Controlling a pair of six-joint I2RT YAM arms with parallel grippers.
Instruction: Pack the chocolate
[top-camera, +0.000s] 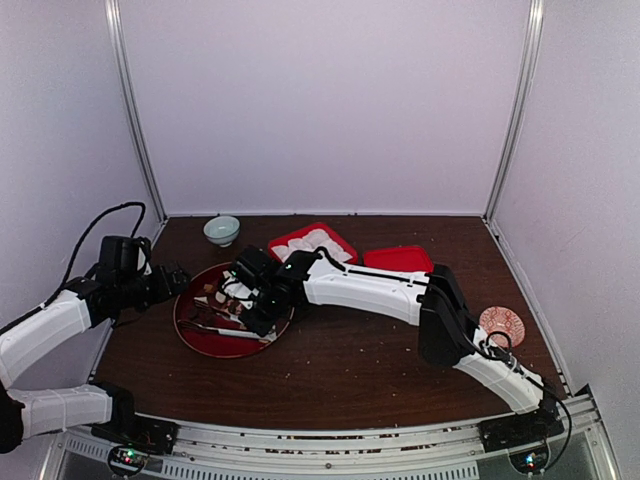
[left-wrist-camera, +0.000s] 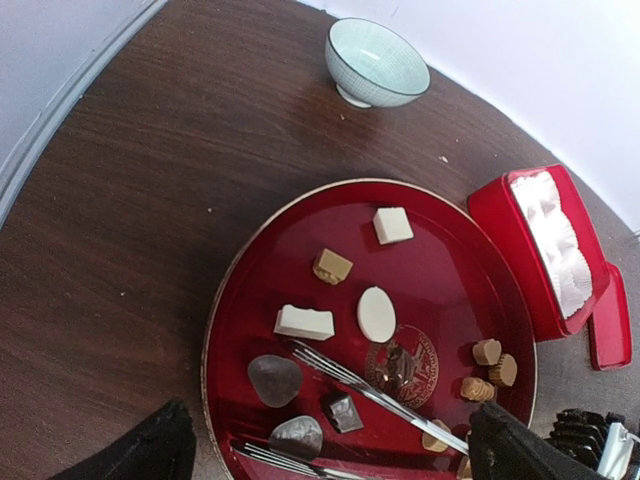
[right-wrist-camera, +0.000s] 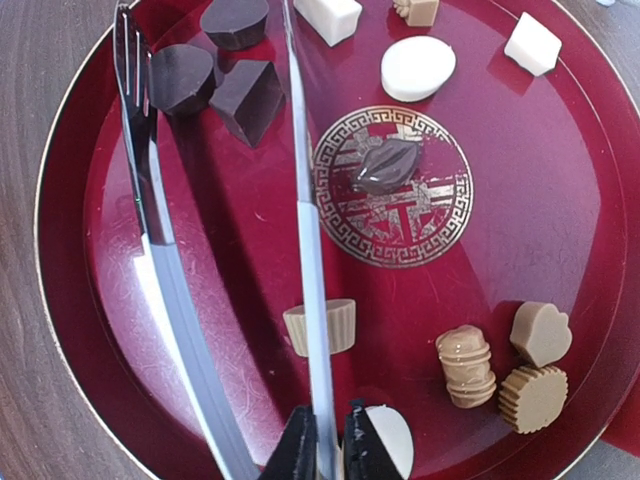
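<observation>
The small chocolate pieces (right-wrist-camera: 247, 98), dark, tan and cream-white, all lie loose on the round red lacquer plate (right-wrist-camera: 560, 200) at the left of the table. I see none in the red rectangular box (left-wrist-camera: 497, 228) just to the plate's far right, and its white paper cups (left-wrist-camera: 555, 240) look unfilled.

My right gripper (right-wrist-camera: 330, 422) is clenched on the long metal tongs (right-wrist-camera: 300, 200). As far as I can see, only one blade sits between the fingers, and the blade with the forked tip splays out beside them. The left gripper (left-wrist-camera: 328, 415) hangs released by the plate's left edge, fingers wide, holding nothing.

The open blades straddle three dark pieces lying just beside each other near the tips. With one blade held I doubt I can squeeze the tongs shut, so I would first reseat the grip to bring both blades between the fingers. Then I would shift the tips to bracket a single piece and keep them low against the plate. I would close slowly, because the lacquer looks slick and a piece could skid or pop out. After that I would lift level and carry the piece to a cup.
</observation>
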